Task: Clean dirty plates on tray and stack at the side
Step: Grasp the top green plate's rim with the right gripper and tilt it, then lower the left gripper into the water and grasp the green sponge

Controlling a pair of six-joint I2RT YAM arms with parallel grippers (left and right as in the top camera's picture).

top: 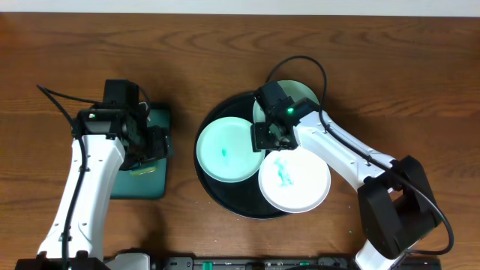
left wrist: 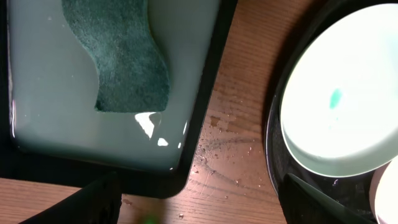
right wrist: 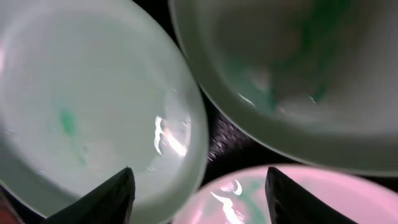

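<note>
Three plates lie on a round tray (top: 229, 195) on the table (top: 225, 45): first plate (top: 229, 150) at 9 o'clock, second plate (top: 294, 180) at 4 o'clock, third plate (top: 304, 94) at 1 o'clock. Left of it, apart, a smaller tray (top: 146, 184) holds a sponge (left wrist: 124, 56).

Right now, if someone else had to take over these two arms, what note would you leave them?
Left gripper: open and empty, over the edge of the teal tray. The green sponge lies in that tray, not gripped.
Right gripper: open and empty, above the spot where the three plates meet.
Plates: the left mint plate, white plate and back mint plate all sit on the black tray, each showing a green smear.
Done: nothing visibly cleaned or stacked.
Left: wipe all three, then stack them beside the black tray.
</note>
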